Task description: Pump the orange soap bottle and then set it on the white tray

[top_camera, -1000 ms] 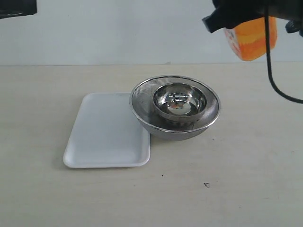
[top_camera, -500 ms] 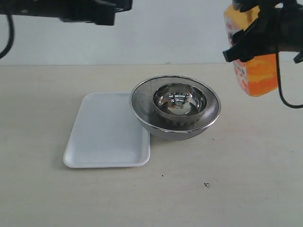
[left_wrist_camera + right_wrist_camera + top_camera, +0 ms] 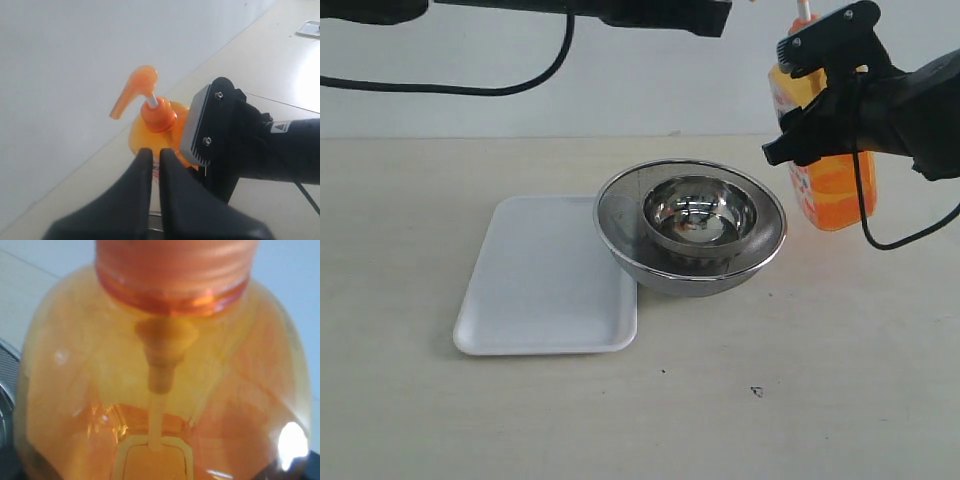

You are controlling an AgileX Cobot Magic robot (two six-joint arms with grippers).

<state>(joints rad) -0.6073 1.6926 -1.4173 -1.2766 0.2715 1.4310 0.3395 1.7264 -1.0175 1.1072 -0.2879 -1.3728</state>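
Note:
The orange soap bottle [image 3: 835, 190] hangs upright just right of the steel bowls, its base low near the table. My right gripper [image 3: 817, 95] is shut on the bottle's upper body. In the right wrist view the bottle's shoulder and neck [image 3: 160, 365] fill the frame, and the dark fingertips show at the bottom corners. In the left wrist view the orange pump head [image 3: 134, 90] on its white stem rises just beyond my left gripper [image 3: 155, 154], which is shut and holds nothing. The white tray [image 3: 545, 275] lies flat to the left of the bowls with nothing on it.
Two nested round steel bowls [image 3: 690, 225] stand between the tray and the bottle, with the outer rim touching the tray's right edge. My left arm [image 3: 660, 12] stretches across the top of the exterior view. A cable [image 3: 910, 235] loops down from the right arm.
The right gripper has brought the bottle down and a little to the left, to beside the bowls. The left arm has reached rightward across the top, towards the pump head.

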